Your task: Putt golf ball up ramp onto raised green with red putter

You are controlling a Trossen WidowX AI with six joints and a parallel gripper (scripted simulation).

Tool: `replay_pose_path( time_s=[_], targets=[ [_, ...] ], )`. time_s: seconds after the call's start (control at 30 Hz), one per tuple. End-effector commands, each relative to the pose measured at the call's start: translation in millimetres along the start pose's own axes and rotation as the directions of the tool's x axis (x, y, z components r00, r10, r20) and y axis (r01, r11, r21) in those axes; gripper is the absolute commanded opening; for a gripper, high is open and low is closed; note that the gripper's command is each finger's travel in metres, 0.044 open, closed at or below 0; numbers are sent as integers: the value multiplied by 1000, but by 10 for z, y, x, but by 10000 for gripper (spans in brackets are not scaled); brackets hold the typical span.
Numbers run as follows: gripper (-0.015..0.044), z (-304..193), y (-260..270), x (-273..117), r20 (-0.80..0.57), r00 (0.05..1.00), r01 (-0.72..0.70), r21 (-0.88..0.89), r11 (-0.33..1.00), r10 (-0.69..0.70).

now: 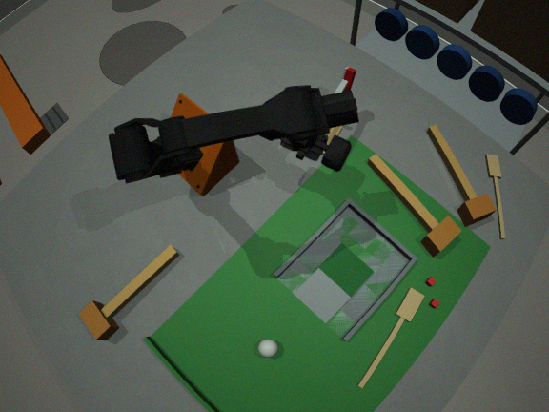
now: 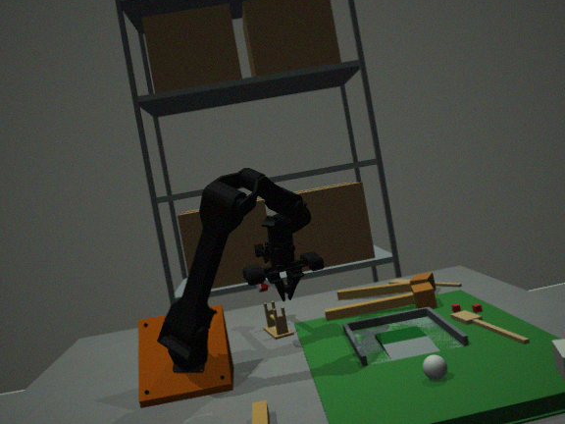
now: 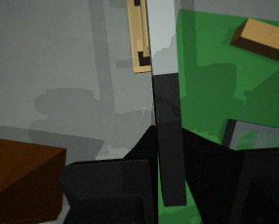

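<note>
Behind the bench stood a tall metal shelving unit (image 2: 255, 93) with brown boxes on it. On the grey bench (image 1: 95, 219) lay a green mat (image 1: 229, 315) that reached toward the near right corner, and near the middle of the mat sat the raised green (image 1: 345, 271), walled by a low grey frame on three sides.

From its orange base (image 2: 183, 358) near the left edge, the black arm (image 1: 224, 126) stretched toward the far edge of the bench. Several wooden mallets and paddles lay along the right side and near the left edge.

The gripper (image 2: 286, 285) pointed downward above a small wooden stand (image 2: 277, 320), which stood just beside the far corner of the mat. Its fingers were closed on the dark grip of the red putter (image 1: 347, 80). In the wrist view, the shaft ran straight between them. The putter was lifted clear of the stand, with its red head showing beyond the wrist in the top view.

The golf ball (image 1: 268, 347) rested on the mat close to the near edge, well apart from the gripper.

So the picking step seemed finished. I think the next move calls for carrying the putter across to the near side of the ball, lowering the head behind it, and striking gently toward the ramp.
</note>
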State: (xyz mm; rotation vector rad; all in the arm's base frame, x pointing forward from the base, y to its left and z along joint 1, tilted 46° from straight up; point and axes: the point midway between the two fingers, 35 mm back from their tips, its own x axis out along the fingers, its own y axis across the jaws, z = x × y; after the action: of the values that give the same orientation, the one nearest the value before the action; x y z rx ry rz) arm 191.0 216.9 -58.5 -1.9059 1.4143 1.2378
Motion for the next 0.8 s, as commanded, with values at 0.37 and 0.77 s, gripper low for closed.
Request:
replay_pose_path(
  time_s=[0.37,0.77],
  targets=[
    [0,-489,-177,-391,2,999,42,226,973,-44],
    [0,-1405,-289,-752,-35,994,106,584,805,-105]
  ],
)
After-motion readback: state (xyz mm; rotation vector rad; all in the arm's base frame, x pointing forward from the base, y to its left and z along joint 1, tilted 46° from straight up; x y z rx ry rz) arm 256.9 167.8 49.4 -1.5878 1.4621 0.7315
